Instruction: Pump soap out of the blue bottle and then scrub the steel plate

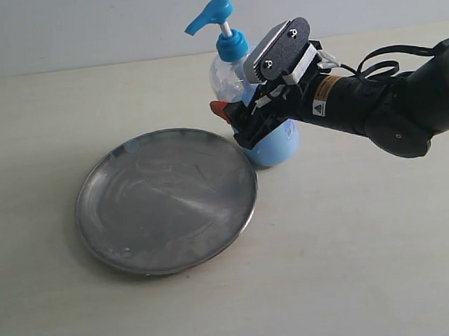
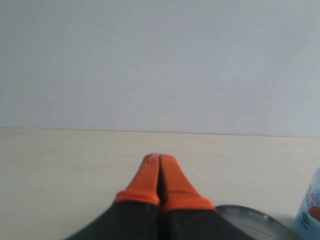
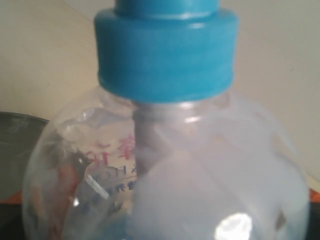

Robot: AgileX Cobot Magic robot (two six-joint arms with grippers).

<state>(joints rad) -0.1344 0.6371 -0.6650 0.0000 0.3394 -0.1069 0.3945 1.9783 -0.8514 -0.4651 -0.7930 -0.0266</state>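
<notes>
my right gripper (image 1: 246, 125) is clamped around the blue bottle (image 1: 276, 146), which stands near the worktop's far edge, just beside the steel plate (image 1: 164, 201). my left gripper (image 2: 160, 162) has its fingers pressed together.

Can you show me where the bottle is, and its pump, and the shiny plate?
bottle (image 1: 275, 151), exterior view, its light-blue lower body.
pump (image 1: 215, 13), exterior view, its blue spout head.
plate (image 1: 164, 201), exterior view, the bare middle of its surface.

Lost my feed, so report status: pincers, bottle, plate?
Left pincer shut, empty. Right pincer straddles bottle, grip unclear. Plate beside bottle, looks bare. Nothing blocking.
</notes>
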